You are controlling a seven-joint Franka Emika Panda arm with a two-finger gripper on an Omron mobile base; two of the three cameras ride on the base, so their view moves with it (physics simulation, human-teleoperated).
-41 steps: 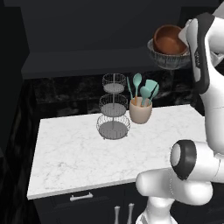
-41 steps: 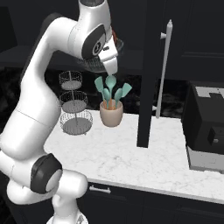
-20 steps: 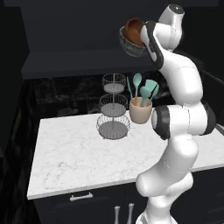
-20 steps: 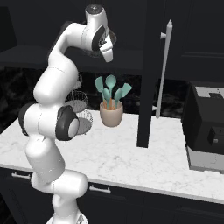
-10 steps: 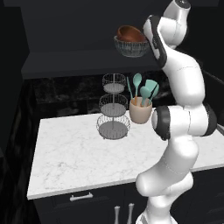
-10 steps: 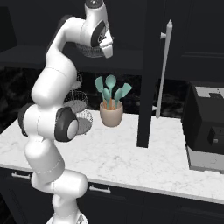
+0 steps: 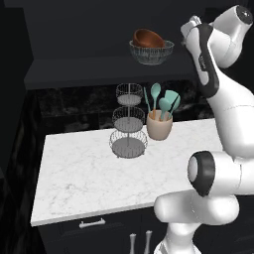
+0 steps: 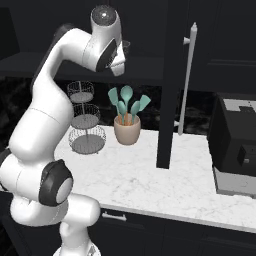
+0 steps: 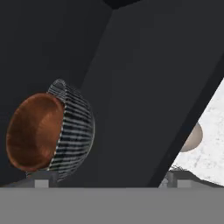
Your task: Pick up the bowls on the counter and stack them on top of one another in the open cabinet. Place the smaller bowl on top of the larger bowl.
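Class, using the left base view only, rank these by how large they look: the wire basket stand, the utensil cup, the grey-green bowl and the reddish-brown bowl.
1. Wire basket stand, clearly largest.
2. Grey-green bowl.
3. Reddish-brown bowl and utensil cup: too alike to rank, since the brown bowl sits partly hidden inside the grey-green one and farther from the camera.

Place: rendered home kitchen
Signs: marble countertop (image 7: 89,178) over dark drawers, utensil cup (image 7: 158,126), wire basket stand (image 7: 128,121), dark wall cabinet (image 7: 79,34)

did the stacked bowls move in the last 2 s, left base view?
Yes. The reddish-brown bowl, nested in the grey-green bowl, has shifted left, from right of the utensil cup to roughly above it, on the cabinet shelf.
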